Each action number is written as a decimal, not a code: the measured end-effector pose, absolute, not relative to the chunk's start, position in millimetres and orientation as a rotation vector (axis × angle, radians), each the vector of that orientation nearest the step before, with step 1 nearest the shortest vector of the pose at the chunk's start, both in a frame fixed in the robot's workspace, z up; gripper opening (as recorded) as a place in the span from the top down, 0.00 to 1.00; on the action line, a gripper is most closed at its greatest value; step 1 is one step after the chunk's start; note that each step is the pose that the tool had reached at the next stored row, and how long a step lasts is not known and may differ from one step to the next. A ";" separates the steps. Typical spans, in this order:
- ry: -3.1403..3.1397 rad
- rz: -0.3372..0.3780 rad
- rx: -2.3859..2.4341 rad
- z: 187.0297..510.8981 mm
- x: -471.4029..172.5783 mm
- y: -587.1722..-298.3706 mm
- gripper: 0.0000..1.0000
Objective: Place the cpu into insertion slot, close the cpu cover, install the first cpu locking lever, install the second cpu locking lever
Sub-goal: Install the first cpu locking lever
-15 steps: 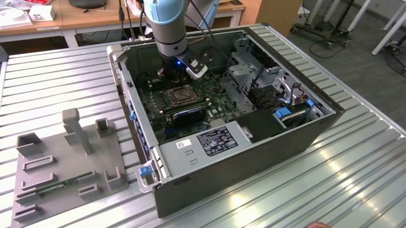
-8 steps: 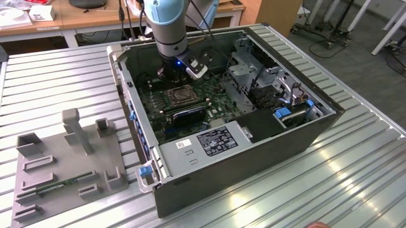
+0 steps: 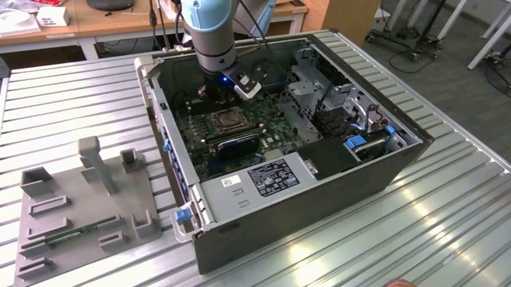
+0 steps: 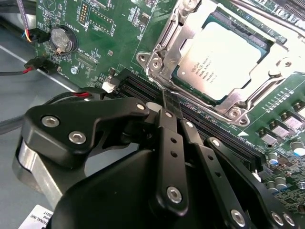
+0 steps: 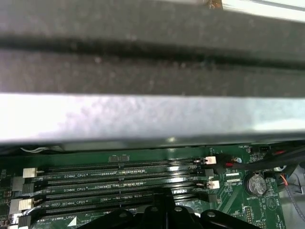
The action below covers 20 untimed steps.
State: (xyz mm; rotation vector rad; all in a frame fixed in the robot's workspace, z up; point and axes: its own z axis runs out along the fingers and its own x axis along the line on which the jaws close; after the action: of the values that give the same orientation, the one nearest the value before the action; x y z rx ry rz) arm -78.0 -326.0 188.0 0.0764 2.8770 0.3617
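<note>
The black linkage hand [image 4: 167, 110], clenched on nothing, hovers beside the small silvery square cpu [image 4: 224, 59], seated under the silvery cpu cover [image 4: 167, 45], light but fragile, best gripped by its edges.

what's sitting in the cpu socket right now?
The chip lies in the socket, with the metal cover frame down around its edges. The contacts beneath the chip are covered.

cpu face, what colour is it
Pale silvery-grey with dark print, seen best in the second wrist view: cpu.
</note>
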 end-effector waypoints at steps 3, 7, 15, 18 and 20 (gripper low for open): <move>2.877 0.363 0.076 188.5 -78.0 -326.0 0.89; 2.877 0.362 0.076 193.1 -78.0 -326.0 0.89; 2.877 0.362 0.076 201.2 -78.0 -325.9 0.89; 2.877 0.362 0.076 201.3 -78.0 -326.0 0.89; 2.877 0.362 0.076 201.4 -78.0 -326.0 0.89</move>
State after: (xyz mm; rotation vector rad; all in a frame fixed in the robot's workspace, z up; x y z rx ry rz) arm -78.0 -326.0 201.4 0.0764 2.8770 0.3621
